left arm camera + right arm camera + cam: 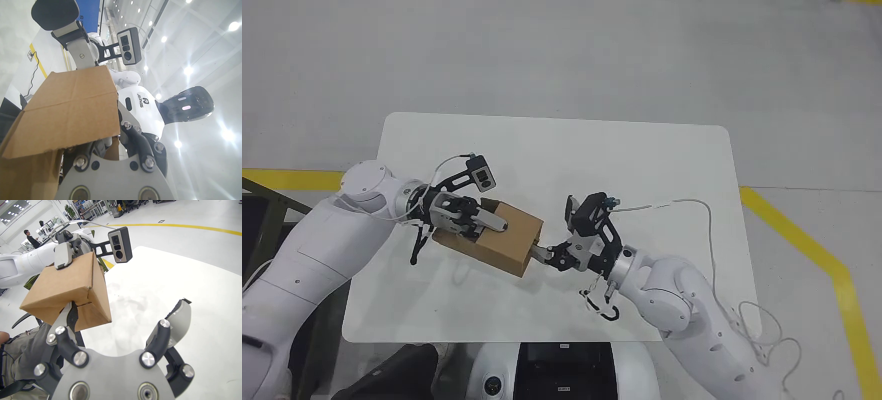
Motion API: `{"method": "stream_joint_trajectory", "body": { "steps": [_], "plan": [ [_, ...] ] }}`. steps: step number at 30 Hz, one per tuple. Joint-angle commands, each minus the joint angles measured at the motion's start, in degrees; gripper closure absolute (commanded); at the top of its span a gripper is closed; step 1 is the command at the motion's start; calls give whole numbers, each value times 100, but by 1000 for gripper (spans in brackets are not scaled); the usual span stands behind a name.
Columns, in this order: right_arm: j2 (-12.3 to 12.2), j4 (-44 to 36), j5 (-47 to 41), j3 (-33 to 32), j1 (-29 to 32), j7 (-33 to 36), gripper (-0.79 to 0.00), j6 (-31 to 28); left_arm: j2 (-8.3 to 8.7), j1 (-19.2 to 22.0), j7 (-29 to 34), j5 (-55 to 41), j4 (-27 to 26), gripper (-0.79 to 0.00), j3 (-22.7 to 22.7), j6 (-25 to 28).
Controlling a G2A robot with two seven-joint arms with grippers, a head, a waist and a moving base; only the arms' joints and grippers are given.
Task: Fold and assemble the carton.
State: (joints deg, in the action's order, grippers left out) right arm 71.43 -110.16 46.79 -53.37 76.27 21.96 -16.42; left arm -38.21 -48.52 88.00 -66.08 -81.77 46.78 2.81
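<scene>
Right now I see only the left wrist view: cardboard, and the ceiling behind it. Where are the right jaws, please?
Observer: The right jaws are at the carton's other end, open; one finger is pushed into the folded end.
Operator: And the other one?
Observer: The second finger hangs free above the white table, touching nothing.
Operator: Where over the table is the carton?
Observer: Over its left half, between both arms.

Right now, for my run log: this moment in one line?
left gripper: shut on carton | right gripper: open, one fingertip in carton end
</scene>
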Motion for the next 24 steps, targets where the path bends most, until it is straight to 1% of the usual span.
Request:
{"method": "stream_joint_trajectory", "body": {
  "steps": [1, 6, 10, 13, 17, 21, 24],
  "plan": [
    [2, 11, -6, 8, -3, -2, -785, -14, -2, 1, 0, -8, 4, 0, 0, 8],
    [-22, -79, -19, -97, 103, -8, -785, -33, -5, 0, 0, 22, 35, 0, -9, 22],
    [-87, -302, -3, -359, 378, -10, -785, -52, -8, 13, 0, 129, 155, 0, 0, 83],
    [-139, -506, 18, -572, 616, -31, -785, -81, -15, 53, 0, 368, 276, 0, 47, 258],
    [-196, -746, -21, -791, 884, -71, -785, -227, -34, 120, -112, 903, 341, 0, 133, 529],
    [-248, -861, 71, -928, 1018, -102, -785, -629, -42, 189, -555, 1762, 222, 0, 193, 694],
    [-279, -906, 234, -1001, 1117, -241, -785, -850, -46, 243, -961, 2686, -27, 0, 135, 499]
  ]
}}
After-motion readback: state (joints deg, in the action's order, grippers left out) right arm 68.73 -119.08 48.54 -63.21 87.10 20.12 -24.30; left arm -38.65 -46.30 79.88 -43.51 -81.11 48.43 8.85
